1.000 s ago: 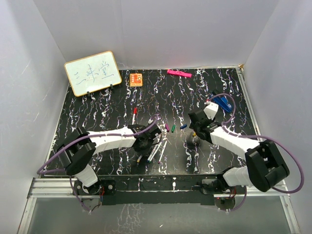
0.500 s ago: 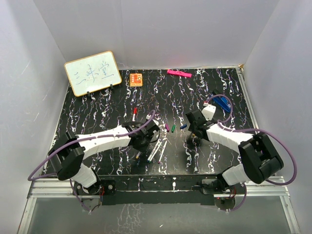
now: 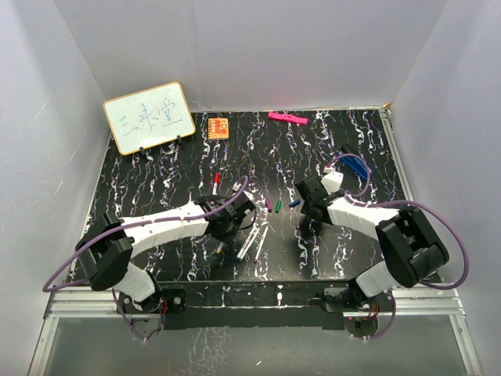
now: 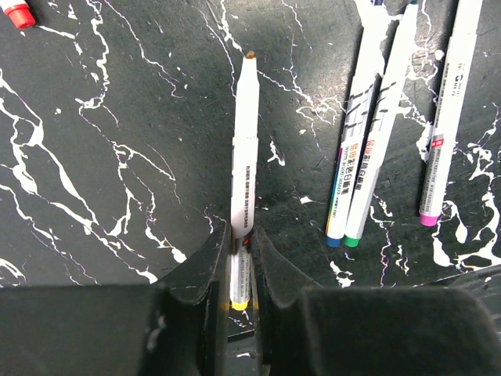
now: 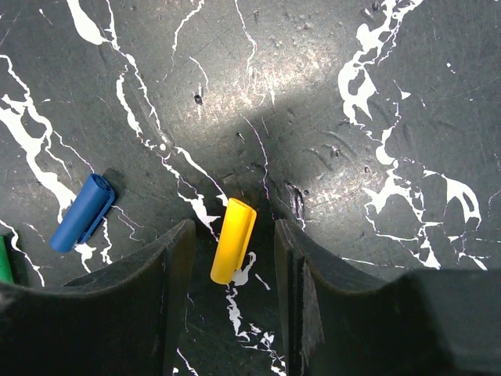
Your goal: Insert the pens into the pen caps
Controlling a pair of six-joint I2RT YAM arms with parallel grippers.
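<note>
Left jaws clenched on yellow-banded pen (image 4: 245, 133), tip pointing away over counter (image 4: 117, 157), three loose pens (image 4: 376, 133) alongside, right jaws released, straddling yellow cap (image 5: 233, 239) lying flat, blue cap (image 5: 82, 213) near.

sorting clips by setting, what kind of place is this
Likely a lab robot test cell: plain white walls box in a black marbled table, and a left arm and right arm are bolted to a metal rail.

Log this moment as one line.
left gripper: shut on yellow pen | right gripper: open, straddling yellow cap | capping: not yet done
</note>
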